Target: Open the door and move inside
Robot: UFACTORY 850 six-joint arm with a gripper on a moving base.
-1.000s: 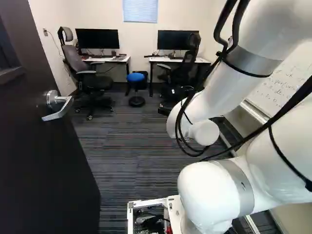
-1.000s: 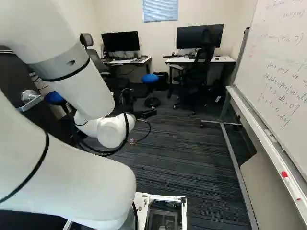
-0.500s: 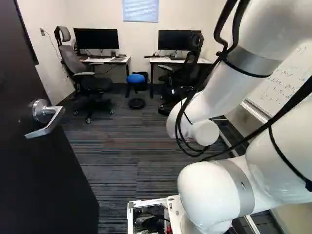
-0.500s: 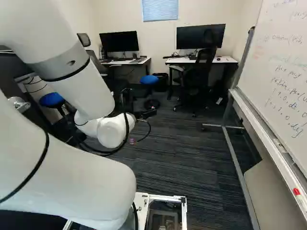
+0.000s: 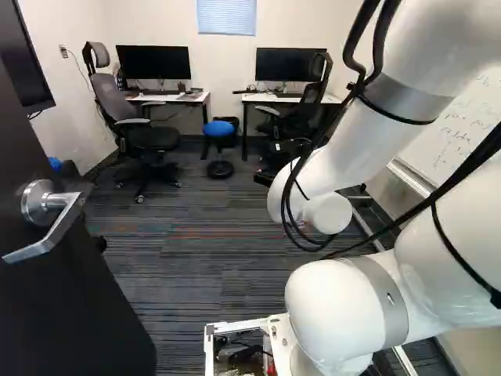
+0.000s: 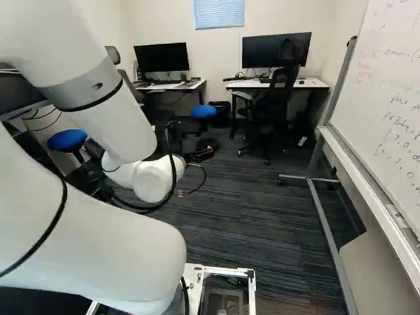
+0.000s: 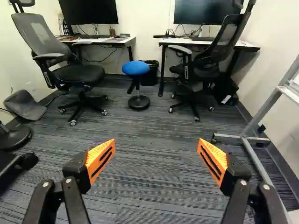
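We've got our gripper wide open w/ nothing btwn the pads, pointing into the rm over the carpet. Door is already open, at the L of the L base view, its lever handle free of us. We judge we're partway thru, so the job now is driving on in. Main risk: if we drift or turn L too soon, the base frame could scrape the door's edge, or the handle could snag us; if the door swings back, same trouble. Overcorrect R & the arm or base may clip the whiteboard stand. Go too far fwd & the spread fingers could hit the blue stool.
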